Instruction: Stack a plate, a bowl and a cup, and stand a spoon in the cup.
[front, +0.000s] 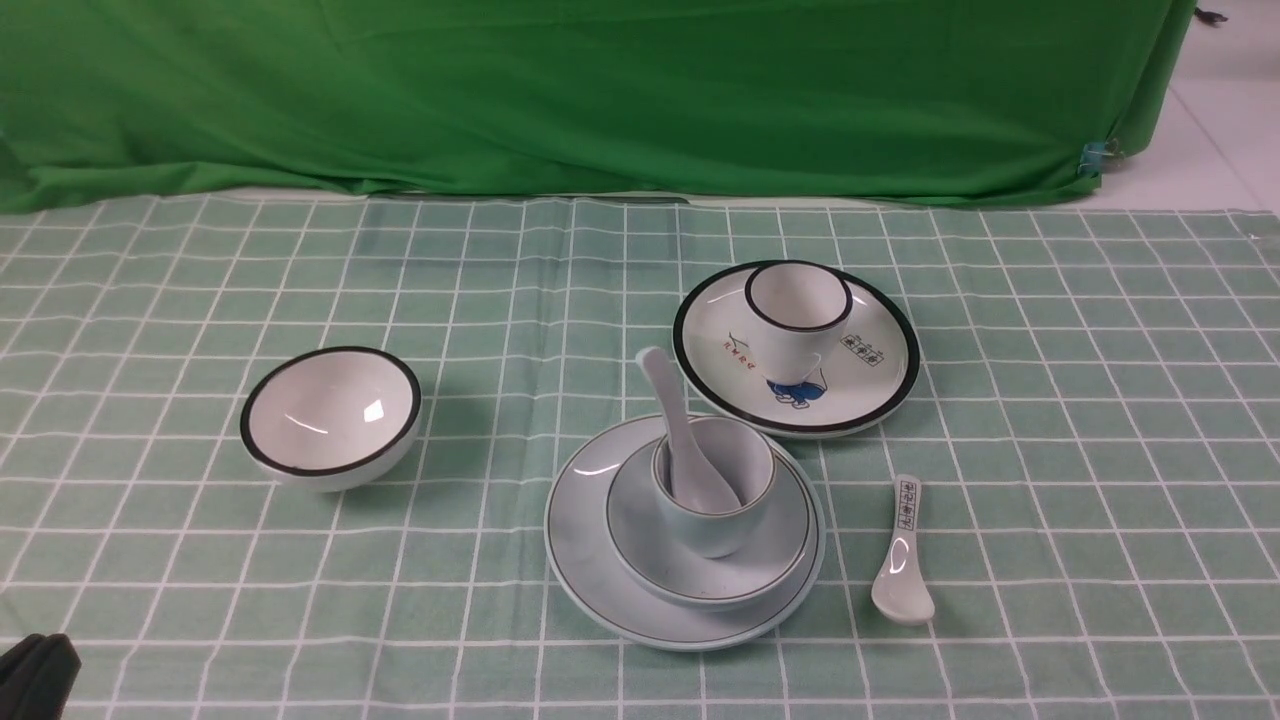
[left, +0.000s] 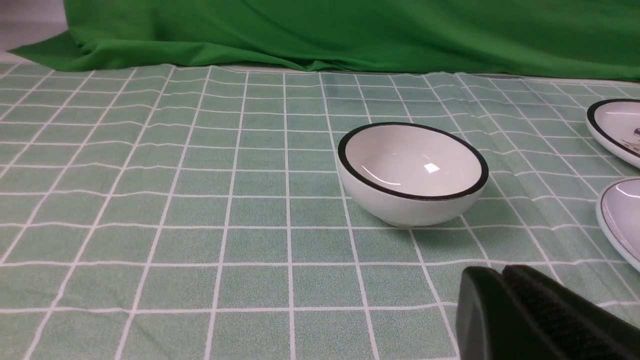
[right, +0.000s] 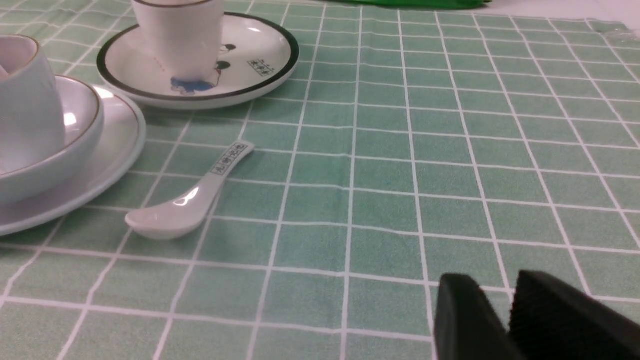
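The pale blue plate (front: 585, 560) lies at the table's front centre. The shallow pale blue bowl (front: 785, 555) sits on it, and the pale blue cup (front: 715, 530) stands in the bowl. The plain white spoon (front: 668, 400) stands in the cup, its handle leaning back and to the left. My left gripper (left: 500, 272) is shut and empty, low at the front left corner (front: 38, 675), far from the stack. My right gripper (right: 492, 280) hovers to the right of the stack with its jaws slightly open and nothing between them. It does not show in the front view.
A white bowl with a thick black rim (front: 330, 415) sits on the left. Behind the stack, a black-rimmed plate with a blue picture (front: 880, 350) carries a white black-rimmed cup (front: 797, 315). A short spoon with printed marks (front: 903, 555) lies right of the stack. A green cloth hangs behind.
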